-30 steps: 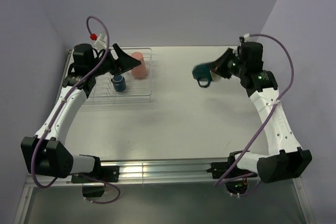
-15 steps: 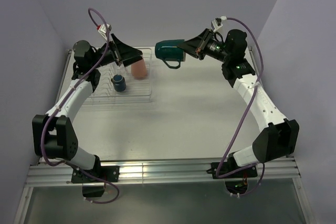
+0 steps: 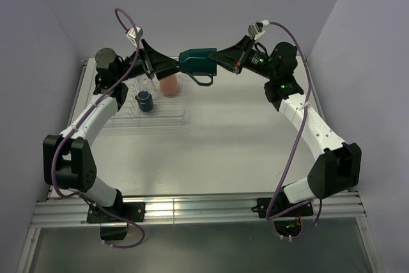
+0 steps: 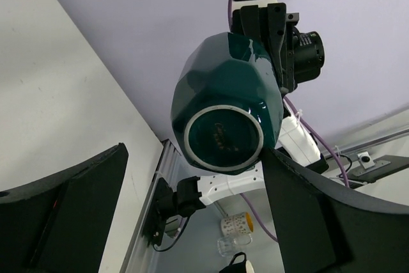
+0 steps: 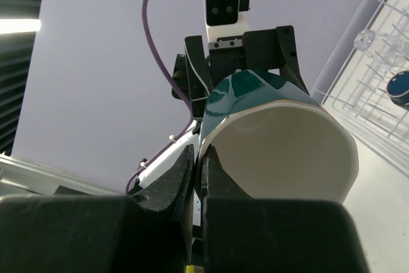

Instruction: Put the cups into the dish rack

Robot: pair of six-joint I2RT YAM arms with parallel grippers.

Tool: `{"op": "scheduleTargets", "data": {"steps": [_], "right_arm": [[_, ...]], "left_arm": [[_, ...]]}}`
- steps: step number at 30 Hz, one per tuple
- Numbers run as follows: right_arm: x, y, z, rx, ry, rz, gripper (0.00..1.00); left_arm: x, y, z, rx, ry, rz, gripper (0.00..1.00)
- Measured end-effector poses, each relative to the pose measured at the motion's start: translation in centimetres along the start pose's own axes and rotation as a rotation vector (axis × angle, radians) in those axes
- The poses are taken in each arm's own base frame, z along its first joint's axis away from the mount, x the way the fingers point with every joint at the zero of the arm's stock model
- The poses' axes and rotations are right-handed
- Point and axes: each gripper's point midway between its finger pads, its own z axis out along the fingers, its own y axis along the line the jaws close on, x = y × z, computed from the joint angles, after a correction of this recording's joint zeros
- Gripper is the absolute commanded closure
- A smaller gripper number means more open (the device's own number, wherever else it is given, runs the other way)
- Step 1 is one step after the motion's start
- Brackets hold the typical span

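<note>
The teal mug hangs on its side in the air above the right end of the dish rack. My right gripper is shut on its rim, one finger inside the cream interior and one outside. My left gripper is raised and open, facing the mug's base. That base sits between the tips of its fingers; whether they touch it I cannot tell. A salmon-pink tumbler and a dark navy mug stand in the rack.
The rack lies at the table's back left, near the purple wall. Both arms meet high over its right end. Beyond the table's front rail, a spotted cream mug and a clear glass mug lie off the table.
My right arm has swung the teal mug up and left, from the table's right side to above the rack. My left gripper has risen toward it and opened wider.
</note>
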Motion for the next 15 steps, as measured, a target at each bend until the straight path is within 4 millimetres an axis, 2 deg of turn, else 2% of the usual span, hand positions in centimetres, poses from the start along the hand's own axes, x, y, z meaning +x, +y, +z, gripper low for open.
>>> {"op": "scheduleTargets", "data": {"steps": [10, 15], "right_arm": [[-0.5, -0.3, 0.5, -0.015, -0.014, -0.002, 1.00], [-0.3, -0.5, 1.1, -0.037, -0.004, 0.005, 1.00]], "left_arm": [[-0.5, 0.1, 0.7, 0.041, -0.007, -0.016, 0.05], [-0.4, -0.7, 0.9, 0.073, -0.005, -0.007, 0.06]]}}
